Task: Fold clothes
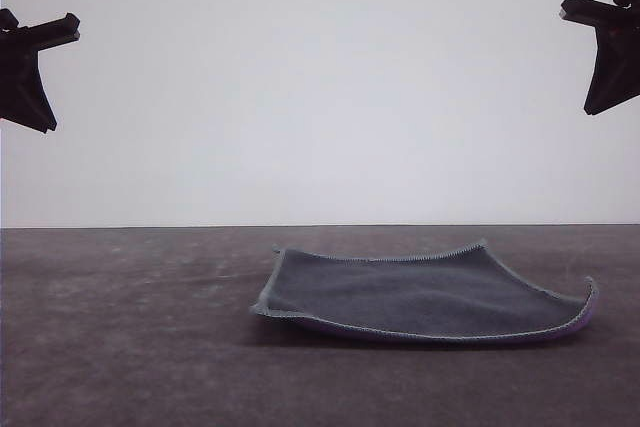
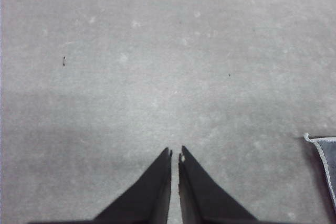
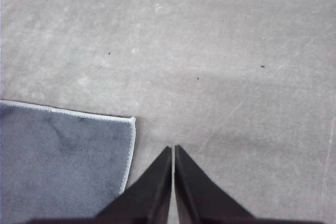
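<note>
The cloth (image 1: 425, 294) lies spread on the dark grey table, dark grey face up, with light stitched edging and a sliver of purple under its front right edge. Its right corner curls up a little. One corner of the cloth (image 2: 325, 156) shows in the left wrist view, and a larger corner of the cloth (image 3: 58, 156) in the right wrist view. My left gripper (image 2: 175, 153) hangs shut above bare table, well left of the cloth. My right gripper (image 3: 172, 148) is shut too, just beside the cloth's corner and above it. Both arms are raised high at the frame's sides: left gripper (image 1: 30, 72), right gripper (image 1: 610, 47).
The table surface (image 1: 130, 327) is dark grey felt with faint marks, and its far edge meets a plain white wall (image 1: 320, 87). Bare table stretches to the left of the cloth.
</note>
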{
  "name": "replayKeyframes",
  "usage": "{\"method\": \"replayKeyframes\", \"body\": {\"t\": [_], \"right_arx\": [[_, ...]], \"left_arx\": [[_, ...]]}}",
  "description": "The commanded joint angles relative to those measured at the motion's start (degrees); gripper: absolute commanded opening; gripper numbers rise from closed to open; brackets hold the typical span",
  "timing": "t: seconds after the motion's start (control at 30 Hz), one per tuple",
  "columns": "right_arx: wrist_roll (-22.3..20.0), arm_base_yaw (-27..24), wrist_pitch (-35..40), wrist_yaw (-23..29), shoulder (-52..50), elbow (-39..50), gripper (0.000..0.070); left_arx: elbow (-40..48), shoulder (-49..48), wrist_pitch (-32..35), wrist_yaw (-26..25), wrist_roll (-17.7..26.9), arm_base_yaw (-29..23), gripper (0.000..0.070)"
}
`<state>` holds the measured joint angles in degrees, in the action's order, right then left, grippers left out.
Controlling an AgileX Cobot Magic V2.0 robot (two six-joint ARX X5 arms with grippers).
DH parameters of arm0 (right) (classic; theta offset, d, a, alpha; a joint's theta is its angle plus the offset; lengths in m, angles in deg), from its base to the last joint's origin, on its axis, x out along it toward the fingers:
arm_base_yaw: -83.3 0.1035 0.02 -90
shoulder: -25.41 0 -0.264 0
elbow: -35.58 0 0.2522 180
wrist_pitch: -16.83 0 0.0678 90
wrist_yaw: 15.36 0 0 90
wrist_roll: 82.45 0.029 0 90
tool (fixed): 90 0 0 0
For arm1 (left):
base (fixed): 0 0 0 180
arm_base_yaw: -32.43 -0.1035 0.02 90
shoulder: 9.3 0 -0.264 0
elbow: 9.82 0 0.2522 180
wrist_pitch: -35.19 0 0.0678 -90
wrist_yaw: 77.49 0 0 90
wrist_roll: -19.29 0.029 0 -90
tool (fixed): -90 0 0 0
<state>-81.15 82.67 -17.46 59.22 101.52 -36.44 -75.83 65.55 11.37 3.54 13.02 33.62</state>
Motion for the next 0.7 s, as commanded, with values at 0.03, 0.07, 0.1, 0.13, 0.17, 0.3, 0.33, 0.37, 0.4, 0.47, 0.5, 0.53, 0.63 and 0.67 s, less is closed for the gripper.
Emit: {"method": "replayKeyframes", "body": {"t": [0.03,0.07,0.1,0.13,0.17,0.3,0.33,0.37,0.4,0.47,0.5,0.53,0.63,0.67], "right_arx": [[-0.44,0.12,0.35,-0.27,0.50,-0.90,0.0007],[-0.45,0.12,0.10,-0.44,0.50,-0.90,0.0026],[-0.53,0.12,-0.16,-0.89,0.50,-0.90,0.0084],[-0.63,0.12,-0.44,-1.51,0.50,-0.90,0.0170],[-0.62,0.12,-0.71,-1.66,0.50,-0.90,0.0318],[-0.54,0.12,-1.17,-1.70,0.50,-0.90,0.0575],[-0.52,0.12,-1.17,-1.70,0.50,-0.90,0.0575],[-0.52,0.12,-1.17,-1.70,0.50,-0.90,0.0575],[-0.52,0.12,-1.17,-1.70,0.50,-0.90,0.0575],[-0.52,0.12,-1.20,-1.70,0.50,-0.90,0.0575],[-0.51,0.12,-1.30,-1.72,0.50,-0.90,0.0575],[-0.48,0.12,-1.47,-1.75,0.51,-0.90,0.0575],[-0.48,0.14,-1.91,-2.76,0.89,-0.90,0.0575],[-0.48,0.14,-1.84,-3.80,1.23,-0.90,0.0575]], "left_arx": [[-1.18,0.50,0.62,-0.25,0.91,0.06,0.0026],[-1.18,0.50,0.41,-0.89,0.91,0.05,0.0044],[-1.18,0.50,0.22,-1.69,0.91,0.04,0.0095],[-1.18,0.50,0.04,-2.62,0.90,0.04,0.0169],[-1.18,0.50,-0.02,-3.69,0.84,0.04,0.0280],[-1.18,0.50,0.14,-7.30,0.81,0.07,0.0434],[-1.18,0.50,0.29,-8.04,0.79,0.07,0.0434],[-1.18,0.50,0.46,-8.39,0.69,0.07,0.0434],[-1.18,0.50,0.62,-8.63,0.63,0.07,0.0434],[-1.18,0.50,0.76,-9.05,0.50,0.07,0.0434],[-1.18,0.50,0.74,-9.39,0.15,0.08,0.0434],[-1.18,0.50,0.68,-9.87,-0.47,0.12,0.0434],[-1.18,0.87,1.06,-13.87,-2.87,0.92,0.0432],[-1.18,1.28,1.68,-15.06,-3.66,1.34,0.0431]]}}
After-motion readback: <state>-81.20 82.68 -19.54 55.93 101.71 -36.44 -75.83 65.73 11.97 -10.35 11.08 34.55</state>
